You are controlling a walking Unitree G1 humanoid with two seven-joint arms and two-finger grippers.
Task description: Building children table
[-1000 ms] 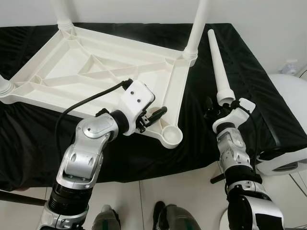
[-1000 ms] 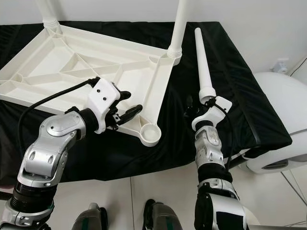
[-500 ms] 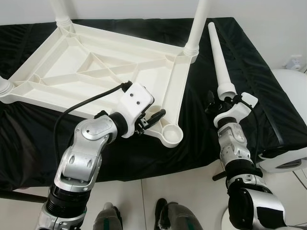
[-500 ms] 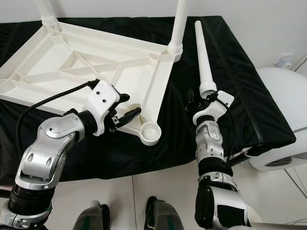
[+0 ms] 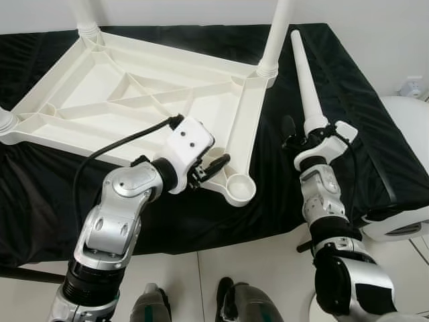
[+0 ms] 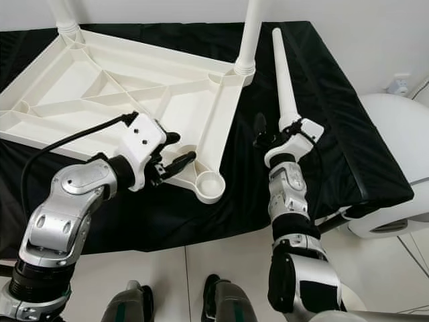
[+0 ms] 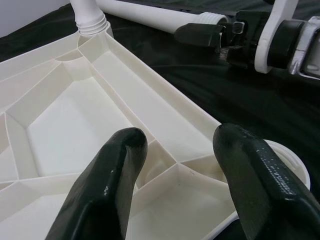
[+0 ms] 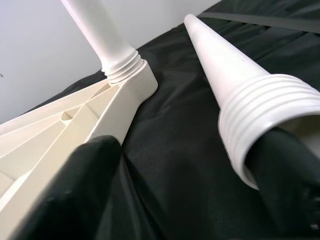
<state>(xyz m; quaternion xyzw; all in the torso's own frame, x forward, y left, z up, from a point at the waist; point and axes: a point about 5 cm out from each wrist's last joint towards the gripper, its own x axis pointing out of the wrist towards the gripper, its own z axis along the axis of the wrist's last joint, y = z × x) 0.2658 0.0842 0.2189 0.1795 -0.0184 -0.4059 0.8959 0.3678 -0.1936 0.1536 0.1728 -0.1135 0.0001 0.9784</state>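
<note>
On the black cloth (image 5: 348, 87), right tool (image 5: 299, 134) spread around ribbed tapered leg (image 5: 305, 80); left tool (image 5: 213, 168) wide over ribbed tabletop (image 5: 134, 87).

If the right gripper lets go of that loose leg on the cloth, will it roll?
Probably in an arc: the leg is round and tapered. It looks like stiff, light, hollow plastic. Its smooth cone may slip; the ribbed end at the right gripper should hold better.

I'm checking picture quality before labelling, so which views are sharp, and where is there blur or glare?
Left eye view: evenly lit and sharp; the upturned white tabletop shows its ribs, with little shadow. Left wrist view: the close black fingers are soft with faint sheen, while the empty leg socket reads clearly. Right wrist view: the loose table leg is sharp, its near finger blurred.
</note>
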